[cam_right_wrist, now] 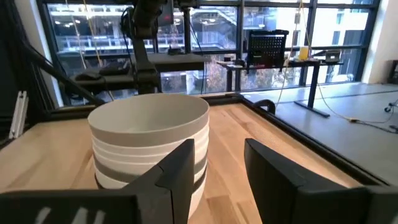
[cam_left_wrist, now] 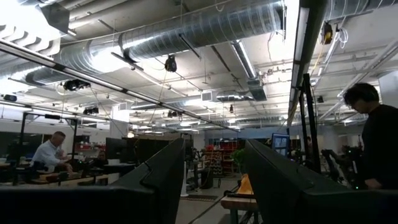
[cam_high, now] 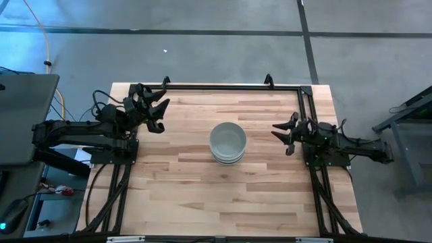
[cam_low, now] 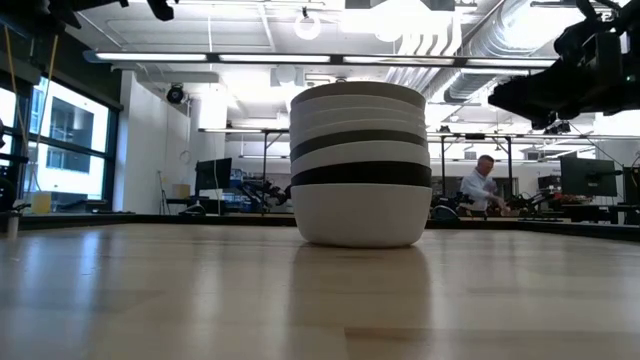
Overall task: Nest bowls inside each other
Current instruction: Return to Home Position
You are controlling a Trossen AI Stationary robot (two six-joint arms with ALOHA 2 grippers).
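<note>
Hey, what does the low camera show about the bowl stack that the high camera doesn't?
Only the low view: the side of the stack of nested round matte bowls, with dark bands between white rims, and a person in the room behind. Only the high view: the open left gripper, apart from the stack. Both: the open right gripper and one stack on the light wooden table.

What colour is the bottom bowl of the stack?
The bottom bowl is matte white; the low view shows it best.
</note>
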